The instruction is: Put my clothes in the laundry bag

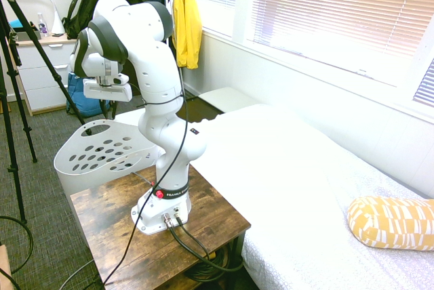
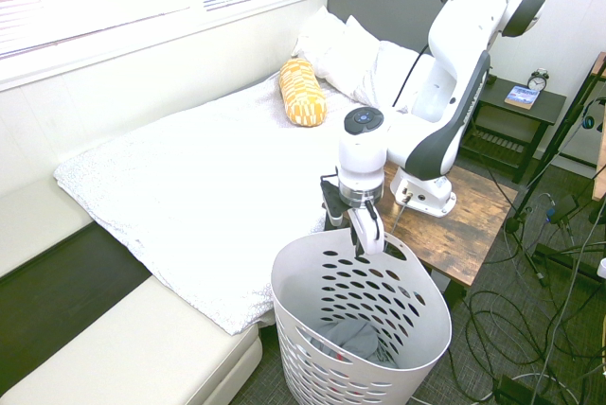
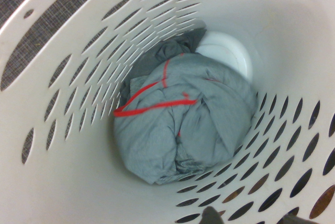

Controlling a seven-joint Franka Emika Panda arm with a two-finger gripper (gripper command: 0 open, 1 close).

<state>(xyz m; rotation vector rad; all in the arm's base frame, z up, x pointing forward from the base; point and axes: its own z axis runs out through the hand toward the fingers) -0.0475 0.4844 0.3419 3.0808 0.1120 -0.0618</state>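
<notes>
First exterior view: the white laundry bag stands on the floor beside the wooden table, its rim tilted so the oval handle cut-out faces up and away from the table. The tool hangs straight down above that rim; its fingers show just below the hand. The bed lies on the table's other side, and open carpet surrounds the bag away from the table.

Second exterior view: the tool points down just over the laundry bag's rim on the table side. Its fingers stand slightly apart and hold nothing. Grey cloth shows low inside the bag.

Wrist view: the clothes lie crumpled in a ball on the bottom of the laundry bag, with no clear long axis; red trim lines cross the top. The walls close in around the bundle, and a patch of bare white floor shows beside it.
</notes>
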